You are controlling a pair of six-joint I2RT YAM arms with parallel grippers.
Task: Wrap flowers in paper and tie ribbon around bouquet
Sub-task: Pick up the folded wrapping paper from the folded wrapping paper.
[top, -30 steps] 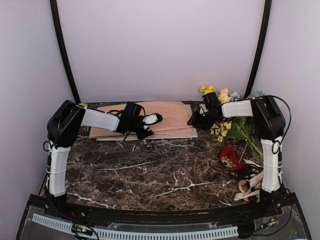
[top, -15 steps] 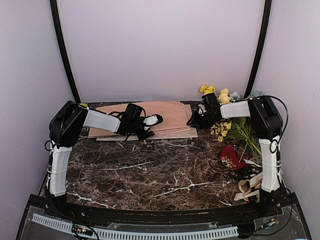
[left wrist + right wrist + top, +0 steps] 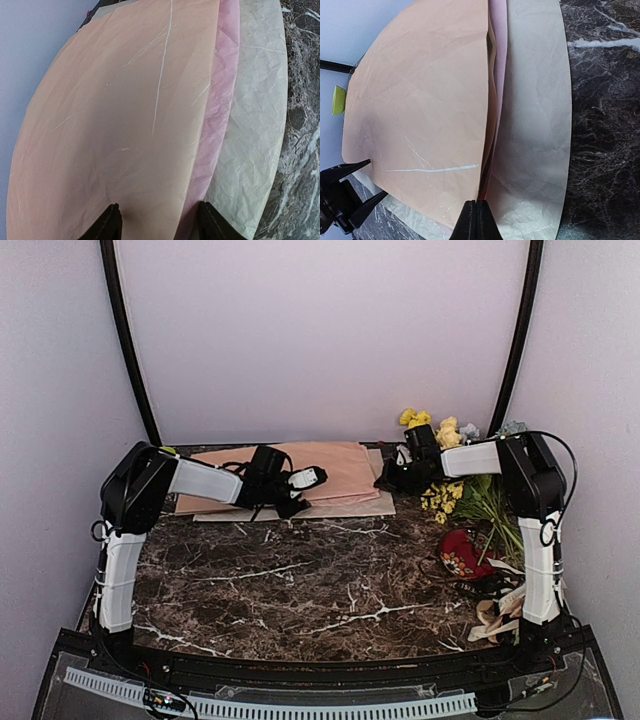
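Paper (image 3: 335, 470) runs along surface's (image 3: 300, 580) far edge; only right wrist view shows right tool (image 3: 475, 220) pinching it; left tool (image 3: 159, 222) apart.

Along far edge of table (image 3: 300, 580), left of centre: paper (image 3: 335, 468) atop sheet stack (image 3: 362, 506); flowers (image 3: 452, 492) at far right corner, right of stack; wide ribbons (image 3: 500, 616) heaped by right edge, before flowers.

The left arm (image 3: 118, 570) and right arm (image 3: 545, 570) have white link shells, black joint housings and black cables; claw fingers (image 3: 109, 224) black, tapered.
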